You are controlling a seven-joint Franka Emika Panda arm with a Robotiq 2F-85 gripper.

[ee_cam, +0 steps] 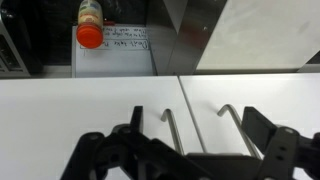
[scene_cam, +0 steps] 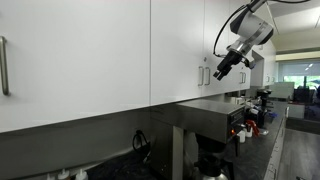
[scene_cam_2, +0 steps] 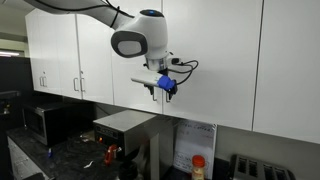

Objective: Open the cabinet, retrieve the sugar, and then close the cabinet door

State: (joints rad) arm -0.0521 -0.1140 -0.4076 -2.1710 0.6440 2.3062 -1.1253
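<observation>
In an exterior view the cabinet stood fully shut, with the end effector just beside its bar handles. In an exterior view the Panda arm hung before the white fronts. Wrist view: fingers spread, gripping nothing, two bar handles ahead (sugar unseen, presumably inside). Judged step: approaching. Next, close on one handle and pull it outward along the hinge arc.

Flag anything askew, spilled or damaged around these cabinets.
Nothing stands out. The white flat-fronted wall cabinet doors sit shut and flush, their slim silver bar handles straight; the red-capped bottle below stands upright.
</observation>
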